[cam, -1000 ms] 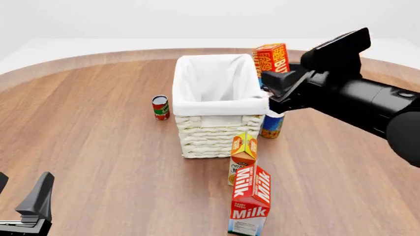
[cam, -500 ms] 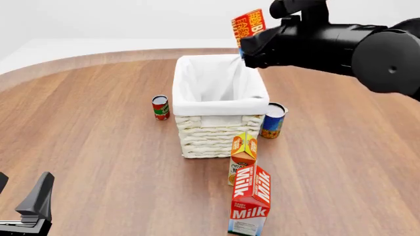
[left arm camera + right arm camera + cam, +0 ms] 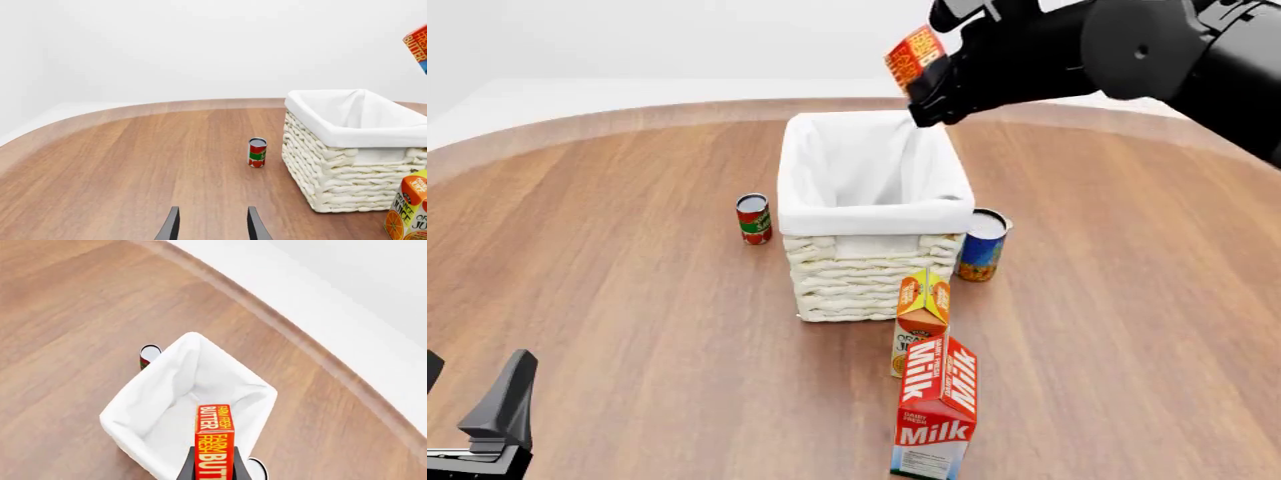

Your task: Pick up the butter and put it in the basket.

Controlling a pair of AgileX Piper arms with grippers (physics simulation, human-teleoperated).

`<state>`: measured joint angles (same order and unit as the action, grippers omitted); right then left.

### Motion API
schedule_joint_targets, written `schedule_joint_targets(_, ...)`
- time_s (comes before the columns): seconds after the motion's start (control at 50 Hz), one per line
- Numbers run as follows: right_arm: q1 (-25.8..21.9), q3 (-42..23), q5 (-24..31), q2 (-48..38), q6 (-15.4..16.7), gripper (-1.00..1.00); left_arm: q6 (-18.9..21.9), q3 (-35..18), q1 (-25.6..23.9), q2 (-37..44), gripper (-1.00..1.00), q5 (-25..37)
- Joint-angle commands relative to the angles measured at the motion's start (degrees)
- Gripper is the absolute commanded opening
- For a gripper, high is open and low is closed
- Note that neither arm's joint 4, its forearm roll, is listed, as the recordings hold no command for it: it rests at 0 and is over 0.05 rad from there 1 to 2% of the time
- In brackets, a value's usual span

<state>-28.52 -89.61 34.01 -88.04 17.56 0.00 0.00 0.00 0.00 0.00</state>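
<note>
The butter (image 3: 916, 55) is a small red-orange box held up in the air, tilted, over the far right corner of the basket (image 3: 874, 218). My right gripper (image 3: 937, 80) is shut on it. In the right wrist view the butter (image 3: 215, 440) stands between the fingers, above the white-lined open basket (image 3: 167, 395). The basket (image 3: 347, 170) and a corner of the butter (image 3: 417, 45) also show in the left wrist view. My left gripper (image 3: 501, 410) is open and empty at the near left table edge, and its two fingers (image 3: 171, 227) stand apart.
A red tomato can (image 3: 753, 218) stands left of the basket. A blue can (image 3: 981, 243) stands at its right. An orange juice carton (image 3: 921, 318) and a Milk carton (image 3: 937, 405) stand in front of it. The round wooden table (image 3: 614, 280) ends near the back.
My right arm has lifted the butter from beside the basket's right side and carried it up and left, to above the basket's far right corner. The left arm has not moved.
</note>
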Motion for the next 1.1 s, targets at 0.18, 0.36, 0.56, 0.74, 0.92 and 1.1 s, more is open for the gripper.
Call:
schedule_joint_targets(0.18,-2.48,-6.71,4.34,-6.03,4.29,-1.0,0.0,0.0,0.0,0.0,1.0,0.0)
schedule_joint_targets(0.36,-2.16,-7.46,2.75,-9.88,5.18,-1.0,0.0,0.0,0.0,0.0,1.0,0.0)
schedule_joint_targets(0.56,-2.47,-8.33,2.02,-12.93,5.31,-1.0,0.0,0.0,0.0,0.0,1.0,0.0)
schedule_joint_targets(0.74,-1.73,-9.09,1.83,-14.35,6.01,-1.0,0.0,0.0,0.0,0.0,1.0,0.0)
schedule_joint_targets(0.92,-0.89,-10.23,1.54,-15.65,6.48,-1.0,0.0,0.0,0.0,0.0,1.0,0.0)
schedule_joint_targets(1.1,-1.23,-8.48,0.13,-16.4,6.62,-1.0,0.0,0.0,0.0,0.0,1.0,0.0)
